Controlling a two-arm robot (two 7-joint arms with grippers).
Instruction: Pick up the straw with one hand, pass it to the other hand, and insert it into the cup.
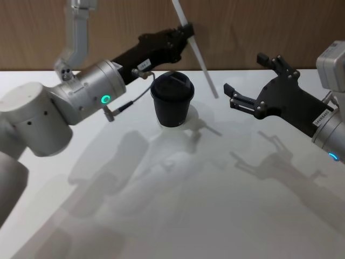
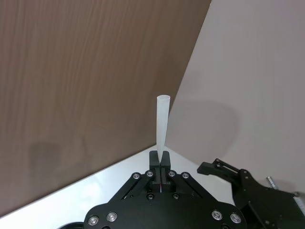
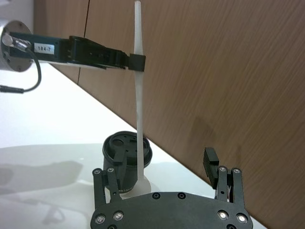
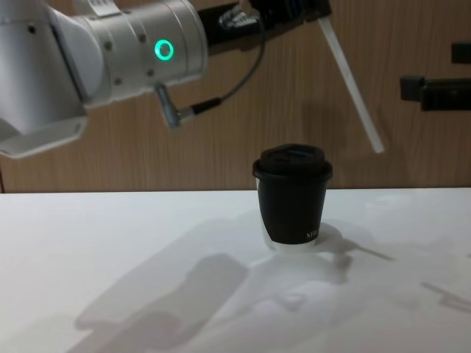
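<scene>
My left gripper (image 1: 188,28), on the silver wrist with the green ring, is shut on the white straw (image 1: 202,62) near its upper end. The straw (image 4: 353,92) hangs tilted in the air, and its lower end is to the right of the black lidded cup (image 4: 292,198) and about level with the lid. The cup (image 1: 172,102) stands upright on the white table. My all-black right gripper (image 1: 247,75) hovers open to the right of the straw, holding nothing. In the left wrist view the straw (image 2: 162,121) rises from between the closed fingertips (image 2: 155,160).
A wooden wall (image 1: 242,27) runs close behind the cup and straw. The white table (image 1: 178,205) stretches out in front of the cup. A thin black cable (image 1: 132,100) loops from the left wrist near the cup.
</scene>
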